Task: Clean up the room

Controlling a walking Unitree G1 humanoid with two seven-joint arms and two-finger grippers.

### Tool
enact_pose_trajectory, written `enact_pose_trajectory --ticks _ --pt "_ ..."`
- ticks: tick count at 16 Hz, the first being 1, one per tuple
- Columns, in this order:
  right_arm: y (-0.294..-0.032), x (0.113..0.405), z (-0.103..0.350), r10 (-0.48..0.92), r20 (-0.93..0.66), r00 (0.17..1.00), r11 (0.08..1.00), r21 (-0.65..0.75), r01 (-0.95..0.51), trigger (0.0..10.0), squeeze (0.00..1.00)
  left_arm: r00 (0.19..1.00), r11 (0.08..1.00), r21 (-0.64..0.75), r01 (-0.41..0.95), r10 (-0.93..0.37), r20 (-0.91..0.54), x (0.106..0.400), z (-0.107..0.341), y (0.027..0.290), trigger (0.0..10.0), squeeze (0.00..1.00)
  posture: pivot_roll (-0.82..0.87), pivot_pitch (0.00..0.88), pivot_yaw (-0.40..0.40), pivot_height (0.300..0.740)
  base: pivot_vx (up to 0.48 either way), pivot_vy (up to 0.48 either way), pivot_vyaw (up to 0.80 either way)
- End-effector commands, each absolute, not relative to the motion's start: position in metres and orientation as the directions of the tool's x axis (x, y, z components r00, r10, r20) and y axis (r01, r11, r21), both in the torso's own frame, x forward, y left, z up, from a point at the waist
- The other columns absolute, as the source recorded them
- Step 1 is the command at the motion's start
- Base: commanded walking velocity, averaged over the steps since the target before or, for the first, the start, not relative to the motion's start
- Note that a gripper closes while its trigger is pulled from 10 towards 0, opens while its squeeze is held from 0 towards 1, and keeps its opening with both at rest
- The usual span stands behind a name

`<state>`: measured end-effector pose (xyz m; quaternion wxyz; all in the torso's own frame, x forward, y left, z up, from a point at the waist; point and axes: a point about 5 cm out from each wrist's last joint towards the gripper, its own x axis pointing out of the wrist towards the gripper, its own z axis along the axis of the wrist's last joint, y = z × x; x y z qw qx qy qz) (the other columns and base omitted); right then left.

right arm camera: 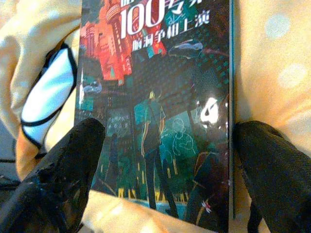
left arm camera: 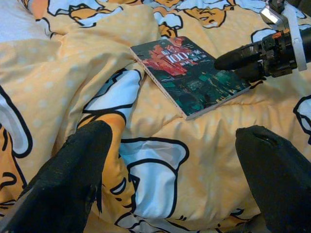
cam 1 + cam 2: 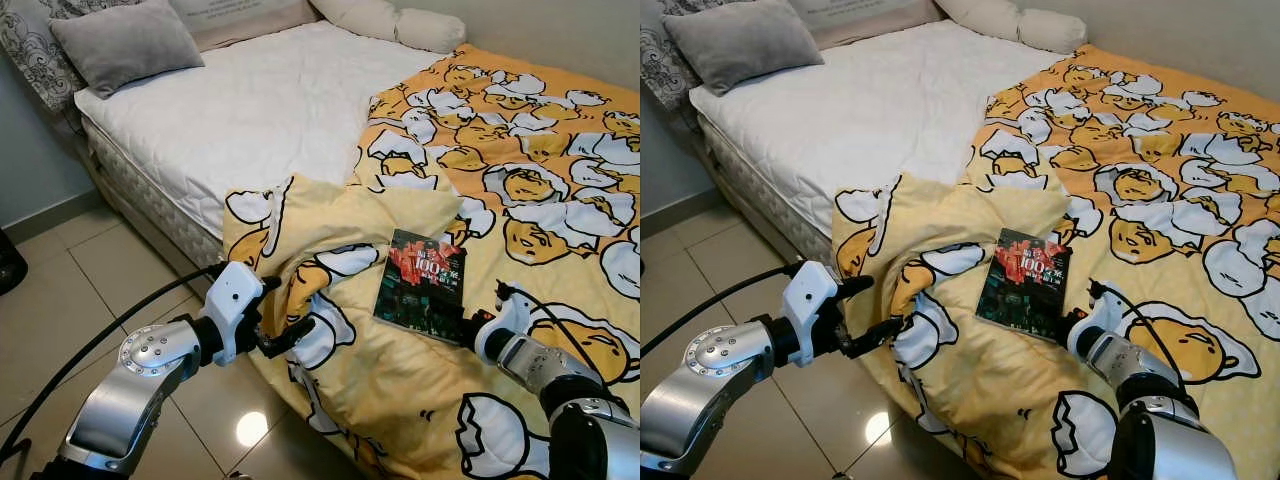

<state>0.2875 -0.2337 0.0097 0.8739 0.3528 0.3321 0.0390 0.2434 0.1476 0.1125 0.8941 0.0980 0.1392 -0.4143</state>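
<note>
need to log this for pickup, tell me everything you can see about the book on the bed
The book is a glossy paperback, closed, lying flat and face up on the yellow egg-print duvet. Its dark teal cover shows red buildings, a standing figure and "100" in white. The right end effector is open, its fingers astride the book's near edge. The left end effector is open beside the duvet's folded corner.

- My left gripper (image 3: 283, 312) reaches forward from a bent silver arm, fingers spread wide.
- My right gripper (image 3: 1068, 322) stretches ahead from the right, low, fingers (image 1: 68, 165) parted.
</note>
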Motion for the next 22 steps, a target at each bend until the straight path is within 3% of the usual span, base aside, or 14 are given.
enact_pose_trajectory --ticks 1,5,9,11,17,18,22 --pt "-0.235 0.281 0.006 0.331 -0.567 0.754 0.736 0.655 0.169 10.0 0.0 0.625 0.638 0.083 0.766 -0.708 -0.329 0.244 0.116 0.148 10.0 0.69 -0.04 0.0 -0.011 0.74 0.0 0.0 0.0" --pt "-0.211 0.269 -0.013 0.388 -0.633 0.67 0.733 0.652 0.192 10.0 0.0 0.645 0.654 0.101 0.75 -0.689 -0.33 0.248 0.114 0.148 10.0 0.69 -0.03 0.0 -0.008 0.74 0.0 0.0 0.0" --pt "-0.189 0.271 -0.013 0.44 -0.585 0.682 0.658 0.726 0.198 10.0 0.0 0.665 0.668 0.119 0.735 -0.675 -0.319 0.255 0.116 0.15 10.0 0.69 -0.03 0.0 -0.006 0.74 0.0 0.0 0.0" --pt "-0.181 0.266 -0.021 0.444 -0.621 0.646 0.694 0.695 0.19 10.0 0.0 0.673 0.674 0.126 0.728 -0.669 -0.315 0.258 0.115 0.148 10.0 0.69 -0.03 0.0 -0.007 0.74 0.0 0.0 0.0" --pt "-0.178 0.264 -0.027 0.353 -0.676 0.647 0.754 0.615 0.231 10.0 0.0 0.69 0.69 0.137 0.711 -0.646 -0.326 0.258 0.111 0.149 10.0 0.69 -0.03 0.0 -0.004 0.74 0.0 0.0 0.0" --pt "-0.177 0.267 -0.025 0.36 -0.661 0.658 0.739 0.633 0.232 10.0 0.0 0.691 0.69 0.137 0.71 -0.646 -0.325 0.258 0.111 0.149 10.0 0.69 -0.03 0.0 -0.004 0.74 0.0 0.0 0.0" --pt "-0.172 0.297 0.007 0.422 -0.438 0.794 0.535 0.827 0.172 10.0 0.0 0.697 0.694 0.142 0.706 -0.644 -0.315 0.261 0.112 0.149 10.0 0.68 -0.03 0.0 -0.003 0.74 0.0 0.0 0.0"
